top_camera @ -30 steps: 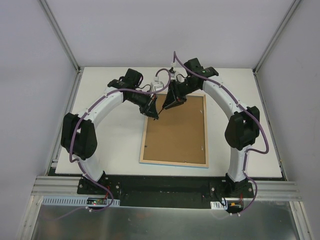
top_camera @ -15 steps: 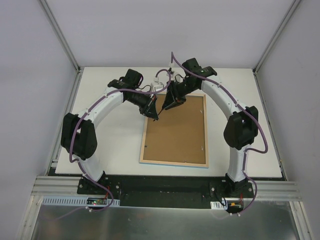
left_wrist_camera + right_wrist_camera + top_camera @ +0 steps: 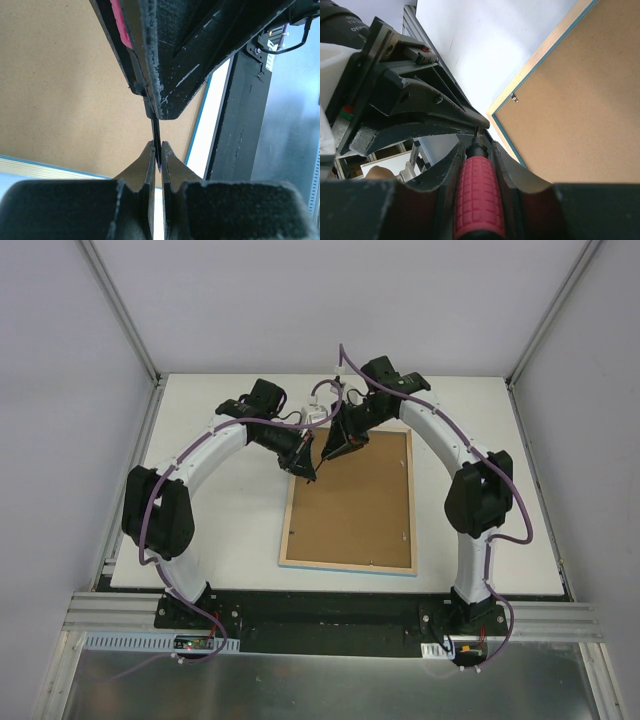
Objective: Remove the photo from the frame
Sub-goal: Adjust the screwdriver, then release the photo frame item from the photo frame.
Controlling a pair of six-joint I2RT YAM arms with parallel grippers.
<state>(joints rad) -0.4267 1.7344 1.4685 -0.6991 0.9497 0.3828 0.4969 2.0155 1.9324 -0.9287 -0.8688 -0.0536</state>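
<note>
While the left hand (image 3: 156,150) pinches the thin shaft of the red-handled screwdriver (image 3: 477,195) and the right hand (image 3: 477,147) clasps its grip over the face-down, blue-edged wooden frame (image 3: 350,566) hiding the photo, a mistimed release could drop it.

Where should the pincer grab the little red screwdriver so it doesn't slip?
Probably by the red handle of the screwdriver, coming from its back end with a finger either side, as the right pincer sits. It is fat and ribbed, so it grips well; the metal tip is thin and must stay free to work.
</note>
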